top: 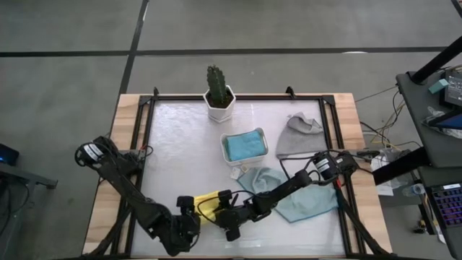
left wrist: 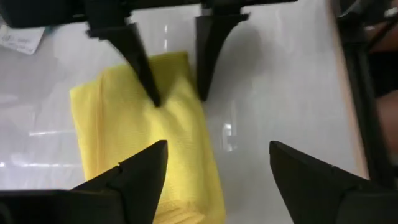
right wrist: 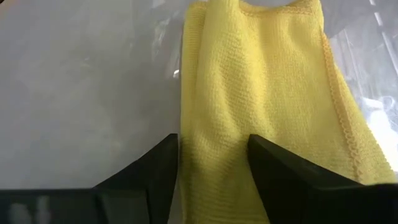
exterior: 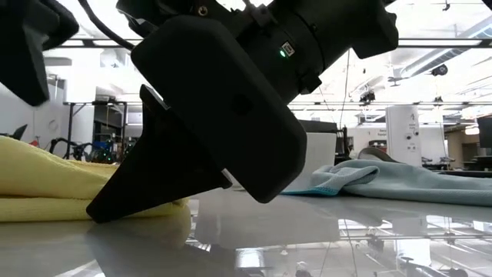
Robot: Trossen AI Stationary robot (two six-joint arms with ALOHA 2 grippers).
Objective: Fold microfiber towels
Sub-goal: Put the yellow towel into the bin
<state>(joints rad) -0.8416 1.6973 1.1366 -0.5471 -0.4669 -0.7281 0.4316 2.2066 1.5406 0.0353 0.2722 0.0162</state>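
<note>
A folded yellow towel (top: 208, 202) lies flat near the table's front edge, a long strip in my wrist views (right wrist: 267, 87). My right gripper (right wrist: 212, 140) comes in from the right and points down at it, its fingers apart and their tips (left wrist: 179, 99) on the strip. My left gripper (left wrist: 217, 146) hangs open just above the towel's other end and touches nothing. A bright blue towel (top: 245, 144) lies folded in a white tray (top: 225, 153). A pale teal towel (top: 292, 195) lies spread under my right arm. A grey towel (top: 299, 133) lies crumpled at the far right. My right gripper sets its two spread fingertips down on the yellow towel, slanting down from the table's right. One tip (left wrist: 154, 99) rests on the towel's top face, the other (left wrist: 202, 93) at its long edge (left wrist: 186, 74). A flat width of cloth lies between them; the towel stays on the table.
A potted cactus (top: 219, 94) stands at the far edge in the middle. A dark frame (top: 144, 144) runs round the white work surface. Bare table (top: 180, 144) lies to the left of the tray.
</note>
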